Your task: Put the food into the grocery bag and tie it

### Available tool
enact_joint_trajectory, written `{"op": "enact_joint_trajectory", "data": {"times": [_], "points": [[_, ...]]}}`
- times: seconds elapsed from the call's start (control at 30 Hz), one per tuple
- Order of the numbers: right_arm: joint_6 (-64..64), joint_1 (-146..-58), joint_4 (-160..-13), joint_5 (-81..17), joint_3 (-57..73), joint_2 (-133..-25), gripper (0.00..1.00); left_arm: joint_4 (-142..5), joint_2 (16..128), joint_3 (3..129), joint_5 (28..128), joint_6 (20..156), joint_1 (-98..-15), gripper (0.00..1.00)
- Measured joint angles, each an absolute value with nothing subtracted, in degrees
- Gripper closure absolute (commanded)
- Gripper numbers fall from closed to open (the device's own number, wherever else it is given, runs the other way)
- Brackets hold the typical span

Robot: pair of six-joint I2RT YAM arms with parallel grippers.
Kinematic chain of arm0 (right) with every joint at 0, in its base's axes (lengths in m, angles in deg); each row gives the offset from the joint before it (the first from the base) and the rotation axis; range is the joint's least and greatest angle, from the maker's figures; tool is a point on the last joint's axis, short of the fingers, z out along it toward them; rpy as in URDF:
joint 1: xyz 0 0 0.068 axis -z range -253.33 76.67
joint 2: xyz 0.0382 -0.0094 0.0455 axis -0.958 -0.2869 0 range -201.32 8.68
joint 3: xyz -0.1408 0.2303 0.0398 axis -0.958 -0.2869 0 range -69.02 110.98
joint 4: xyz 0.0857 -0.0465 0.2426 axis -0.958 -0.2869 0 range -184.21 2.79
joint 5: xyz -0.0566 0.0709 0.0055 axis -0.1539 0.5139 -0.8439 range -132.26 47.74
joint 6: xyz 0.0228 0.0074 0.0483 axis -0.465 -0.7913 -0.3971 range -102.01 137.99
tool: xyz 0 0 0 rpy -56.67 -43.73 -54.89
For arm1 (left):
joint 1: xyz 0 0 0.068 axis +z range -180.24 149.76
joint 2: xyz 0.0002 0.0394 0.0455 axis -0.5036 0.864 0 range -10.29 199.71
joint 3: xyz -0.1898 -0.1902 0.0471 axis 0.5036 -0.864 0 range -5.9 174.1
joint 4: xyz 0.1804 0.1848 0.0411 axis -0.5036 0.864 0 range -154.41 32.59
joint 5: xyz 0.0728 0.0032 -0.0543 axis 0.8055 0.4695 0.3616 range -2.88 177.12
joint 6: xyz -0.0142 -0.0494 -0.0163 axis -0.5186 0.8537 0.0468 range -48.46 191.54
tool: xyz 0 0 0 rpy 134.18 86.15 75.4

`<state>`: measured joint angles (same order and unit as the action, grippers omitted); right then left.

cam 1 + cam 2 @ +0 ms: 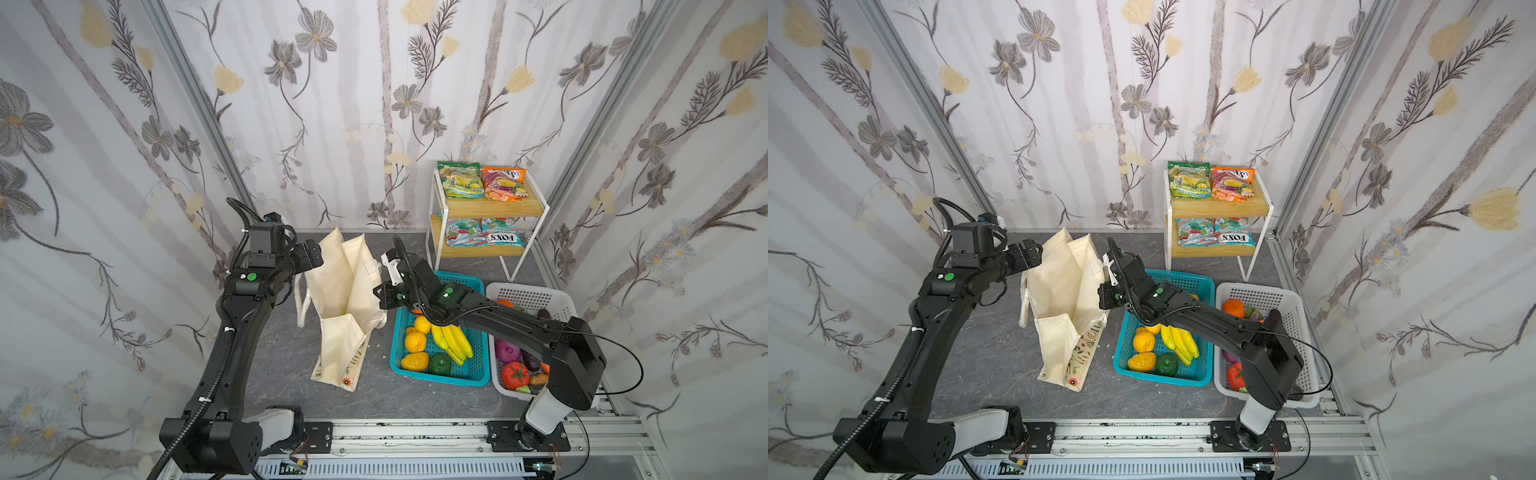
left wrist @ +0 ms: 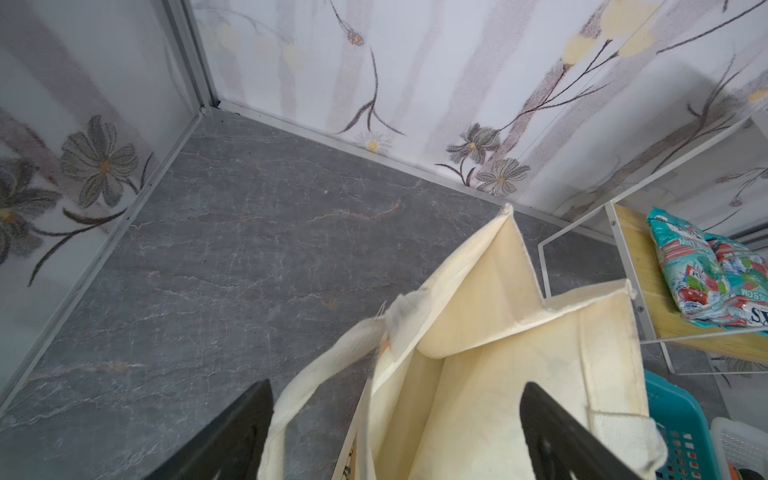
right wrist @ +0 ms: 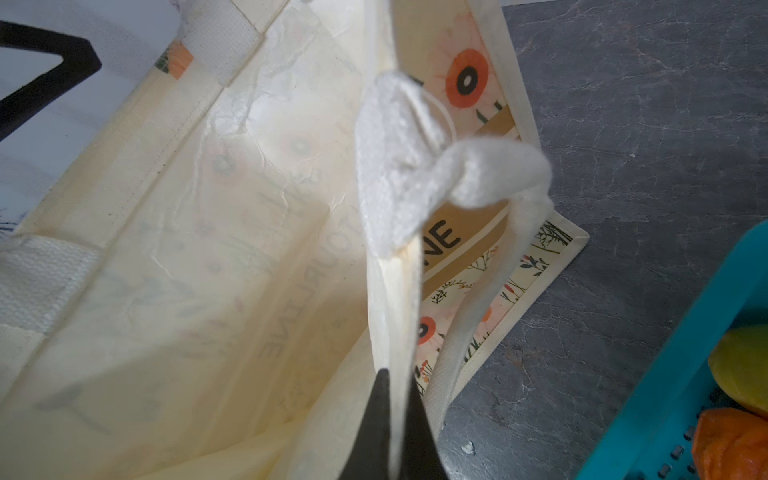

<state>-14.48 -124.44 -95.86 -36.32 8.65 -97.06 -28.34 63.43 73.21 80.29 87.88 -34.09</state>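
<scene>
The left end effector is released, its fingers spread either side of the grocery bag's rim and gripping nothing. To its right, the right end effector is clenched on the opposite rim, probably to hold the mouth wide for loading. The bag stands between them on the worktop; its tan band shows "NE". Right of that end effector, the banana bunch waits in the teal basket, and the shelf behind holds snack packets lettered "FOXS".
</scene>
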Motion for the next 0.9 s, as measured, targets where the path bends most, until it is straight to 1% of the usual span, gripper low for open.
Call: {"op": "enact_joint_trajectory", "data": {"times": [0.13, 0.17, 0.2, 0.27, 0.3, 0.33, 0.47, 0.67, 0.9], "points": [[-14.3, -124.5, -95.0, -36.2, 8.2, -96.9, 1.0, -28.6, 67.2, 72.3, 78.3, 87.9, -35.1, 0.23], [-14.3, -124.5, -95.0, -36.2, 8.0, -96.8, 1.0, -28.6, 67.2, 71.4, 78.4, 87.8, -35.5, 0.29], [-14.3, -124.5, -95.0, -36.2, 7.8, -96.7, 1.0, -28.8, 67.1, 70.6, 78.5, 87.8, -35.8, 0.38], [-14.3, -124.5, -94.8, -36.0, 7.7, -96.6, 1.0, -28.6, 66.8, 69.3, 79.1, 87.9, -35.9, 0.7], [-14.3, -124.5, -94.8, -36.0, 7.7, -96.6, 1.0, -28.8, 66.8, 68.5, 79.7, 87.7, -35.9, 0.92], [-14.3, -124.5, -94.8, -36.0, 7.7, -96.6, 1.0, -28.9, 66.7, 67.9, 79.9, 87.5, -35.8, 1.0], [-14.3, -124.5, -95.4, -35.2, 7.9, -95.8, 1.0, -28.3, 65.0, 67.3, 82.7, 86.3, -35.7, 1.0], [-14.5, -124.0, -97.4, -37.4, 8.6, -93.1, 1.0, -25.5, 63.5, 72.1, 89.8, 85.9, -33.3, 1.0], [-15.0, -122.0, -97.7, -38.3, 3.3, -88.8, 1.0, -22.6, 62.8, 73.4, 94.5, 85.6, -30.3, 1.0]]}}
